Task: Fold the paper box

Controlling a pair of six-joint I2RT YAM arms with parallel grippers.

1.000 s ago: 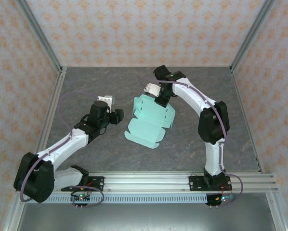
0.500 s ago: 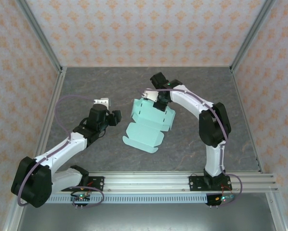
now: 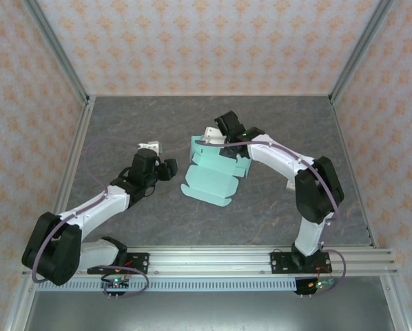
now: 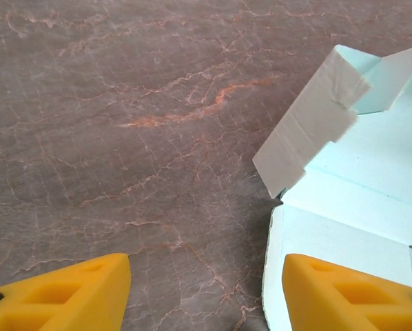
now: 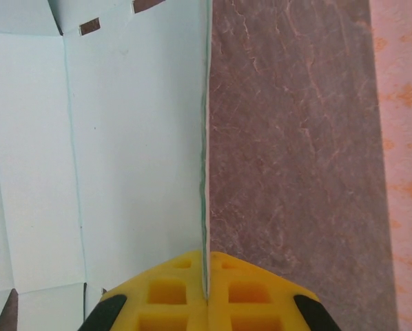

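Note:
The paper box (image 3: 216, 170) is a pale mint-green die-cut sheet lying partly folded in the middle of the grey table, some flaps raised. My right gripper (image 3: 216, 138) is at the sheet's far edge, shut on that upright edge of the paper box (image 5: 137, 152); the card's thin edge runs straight between the yellow pads (image 5: 171, 296). My left gripper (image 3: 170, 165) hovers just left of the sheet, open, with bare table between its yellow fingertips (image 4: 61, 293). A raised flap and the sheet's left edge of the paper box (image 4: 351, 200) lie ahead of its right finger.
The table (image 3: 123, 117) is dark grey stone-patterned, walled by patterned panels and metal posts (image 3: 75, 89). A metal rail (image 3: 261, 261) with the arm bases runs along the near edge. Open floor lies left, right and behind the sheet.
The right gripper has turned almost on the spot, staying at the sheet's far edge. The left gripper has barely moved, staying just left of the sheet.

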